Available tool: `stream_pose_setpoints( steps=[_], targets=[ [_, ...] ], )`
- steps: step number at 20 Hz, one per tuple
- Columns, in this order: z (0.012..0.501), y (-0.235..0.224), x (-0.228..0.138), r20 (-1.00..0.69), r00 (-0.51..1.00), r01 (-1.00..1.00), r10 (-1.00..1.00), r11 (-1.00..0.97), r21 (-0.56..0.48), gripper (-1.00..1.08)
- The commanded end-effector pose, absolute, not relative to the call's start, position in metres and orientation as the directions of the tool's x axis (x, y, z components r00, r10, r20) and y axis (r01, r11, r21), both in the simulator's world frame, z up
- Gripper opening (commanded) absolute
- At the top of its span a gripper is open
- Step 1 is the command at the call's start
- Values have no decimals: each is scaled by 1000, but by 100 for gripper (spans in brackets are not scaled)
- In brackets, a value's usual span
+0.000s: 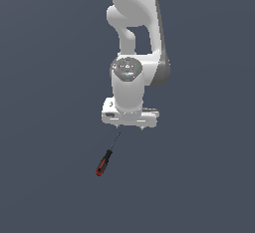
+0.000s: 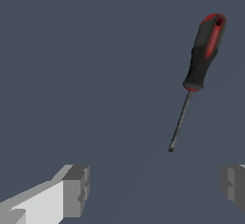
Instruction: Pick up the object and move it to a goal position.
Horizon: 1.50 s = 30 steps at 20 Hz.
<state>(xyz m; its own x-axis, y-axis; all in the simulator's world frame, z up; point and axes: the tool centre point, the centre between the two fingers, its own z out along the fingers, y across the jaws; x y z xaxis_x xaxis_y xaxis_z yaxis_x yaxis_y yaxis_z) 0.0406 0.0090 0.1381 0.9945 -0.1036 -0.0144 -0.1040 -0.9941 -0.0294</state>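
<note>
The object is a small screwdriver (image 1: pixel 104 160) with a red-and-black handle and a thin dark shaft, lying flat on the dark grey floor. Its shaft tip points toward the arm. My gripper (image 1: pixel 130 127) hangs over the floor just beyond that tip, apart from the tool. In the wrist view the screwdriver (image 2: pixel 205 51) lies ahead of the fingers, handle farthest away. Both fingertips (image 2: pixel 76 189) sit wide apart with nothing between them, so the gripper (image 2: pixel 155 185) is open.
The white arm (image 1: pixel 133 33) rises behind the gripper in the exterior view. A plain dark grey floor (image 1: pixel 45 127) fills the rest of both views. No goal marker shows.
</note>
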Motion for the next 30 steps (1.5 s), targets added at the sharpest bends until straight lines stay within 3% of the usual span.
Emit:
stream_pose_setpoints(
  steps=[1,14,30],
  targets=[
    [126,-7,53,-13,988,-155,-154,-988,-26,100],
    [73,-73,95,-2,940,-341,-341,-940,-4,100],
    [40,-82,98,-1,932,-364,-364,-932,0,100]
  ],
)
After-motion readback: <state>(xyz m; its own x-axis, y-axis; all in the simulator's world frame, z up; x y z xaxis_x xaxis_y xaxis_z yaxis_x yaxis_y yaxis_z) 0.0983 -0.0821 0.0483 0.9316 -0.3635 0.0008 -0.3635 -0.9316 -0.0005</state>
